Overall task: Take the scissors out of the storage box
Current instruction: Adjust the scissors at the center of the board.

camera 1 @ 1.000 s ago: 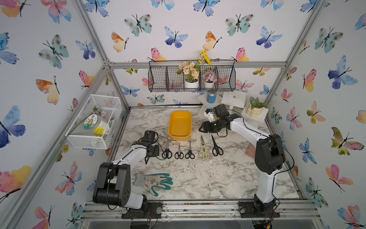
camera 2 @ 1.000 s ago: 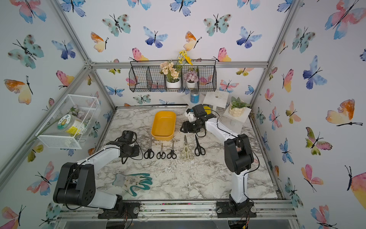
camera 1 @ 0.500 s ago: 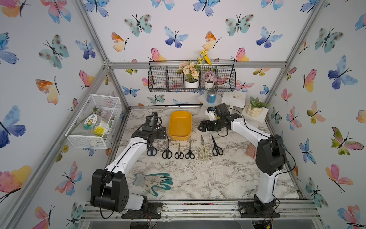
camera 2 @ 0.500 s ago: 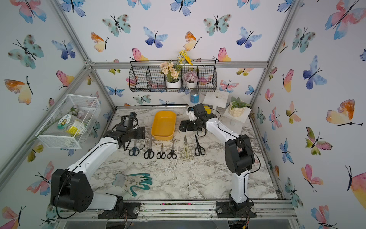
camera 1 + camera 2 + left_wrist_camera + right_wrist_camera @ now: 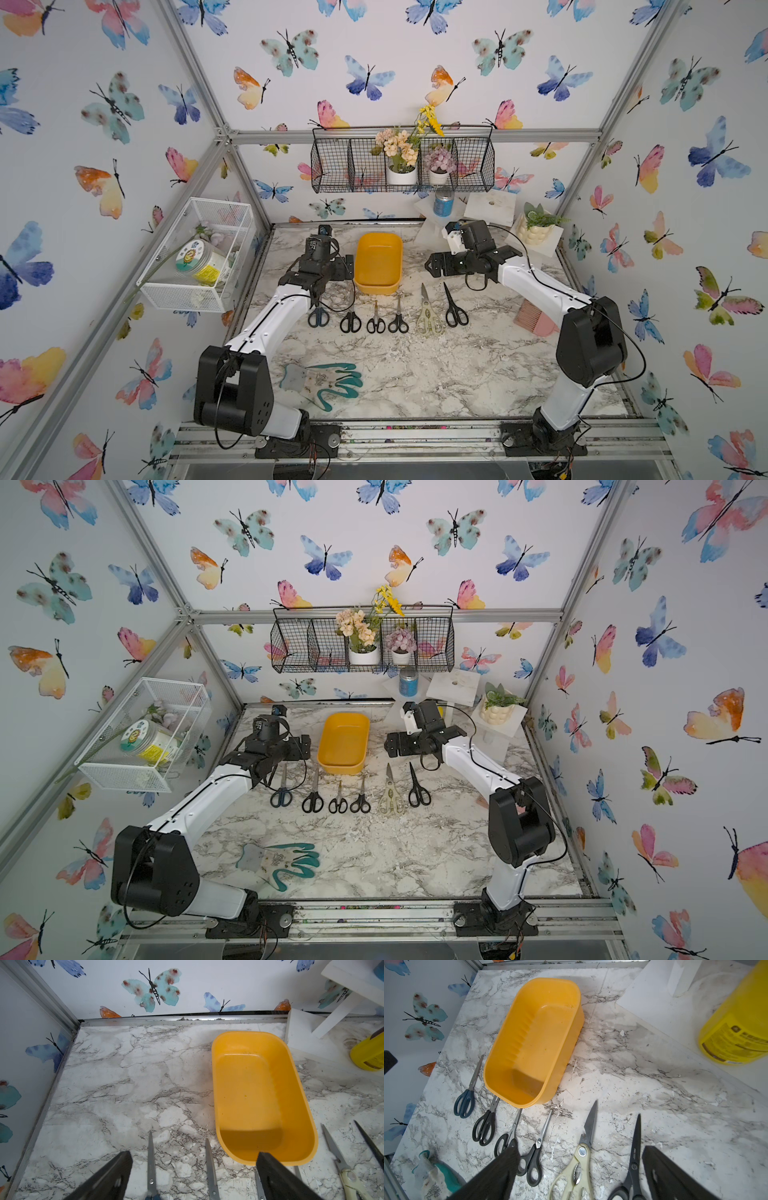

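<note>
**Sixth pair down, box bare, both arms clear**

Surface: marble tabletop [image 5: 415, 374] inside a butterfly-papered enclosure. 12 o'clock is the back wall as seen in the top views.

Change, left side: a second ago the left gripper [image 5: 193, 1155] sits low at the left end of the row, and only five pairs lie there. Now a blue-handled pair [image 5: 318, 316] lies at that end, free of the fingers. The gripper is up off the table at 9 o'clock of the storage box [image 5: 378, 257], just beside its wall. Its jaws stand wide with nothing between them. The wrist view shows them straddling blade tips from above.

The scissors [image 5: 375, 325] are six pairs in one row on the marble, just at 6 o'clock of the box, with handles toward 6 and blades toward 12. After the blue one come three black pairs [image 5: 350, 322], the cream-handled shears [image 5: 429, 320] and a last black pair [image 5: 456, 316]. A few blade tips reach the box's near wall. The box interior is bare in both wrist views.

Change, right side: the right gripper [image 5: 580, 1148] hangs in nearly the same spot as a second ago, at 3 o'clock of the box and apart from it. It sits above the blades of the two right-hand pairs. Jaws wide, empty.

Pose: each forearm rises from its base at the 6 o'clock edge toward 12, with the wrist tipped down at the table.

Judgement: emptying looks finished, with nothing left to lift out.
</note>
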{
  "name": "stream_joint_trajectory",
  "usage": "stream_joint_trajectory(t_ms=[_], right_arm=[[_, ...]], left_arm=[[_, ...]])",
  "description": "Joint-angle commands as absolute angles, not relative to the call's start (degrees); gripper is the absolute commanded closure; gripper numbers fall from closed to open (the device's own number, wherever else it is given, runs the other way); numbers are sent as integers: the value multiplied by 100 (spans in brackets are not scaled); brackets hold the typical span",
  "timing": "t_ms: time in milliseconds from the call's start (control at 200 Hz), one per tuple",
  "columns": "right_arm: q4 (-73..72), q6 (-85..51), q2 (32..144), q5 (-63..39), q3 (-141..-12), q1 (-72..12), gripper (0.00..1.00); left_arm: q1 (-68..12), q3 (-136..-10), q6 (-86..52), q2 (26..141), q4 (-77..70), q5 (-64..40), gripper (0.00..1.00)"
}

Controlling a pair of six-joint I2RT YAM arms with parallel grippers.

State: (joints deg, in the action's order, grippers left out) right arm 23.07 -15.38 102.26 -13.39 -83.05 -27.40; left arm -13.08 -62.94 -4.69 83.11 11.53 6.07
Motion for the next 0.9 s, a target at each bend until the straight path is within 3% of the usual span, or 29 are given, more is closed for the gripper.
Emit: stream_joint_trajectory(t_ms=[0,225,581,896], right_arm=[[2333,-1729,10283,-1590,-8041,-2830,3],[2130,-2137,9723,-1249,-6785,-3496,17],[1797,-3083,9838,-991,-6066,-4292,42],[2037,-3077,9988,-306,-6123,-4351,50]], left_arm=[[-1331,-6133,-457,8098,1007,400,1],[-1389,-6029,-313,7757,1259,459,1],[-1389,-5961,-316,7840,1450,300,1],[-1390,-5916,-260,7778,1520,282,1]])
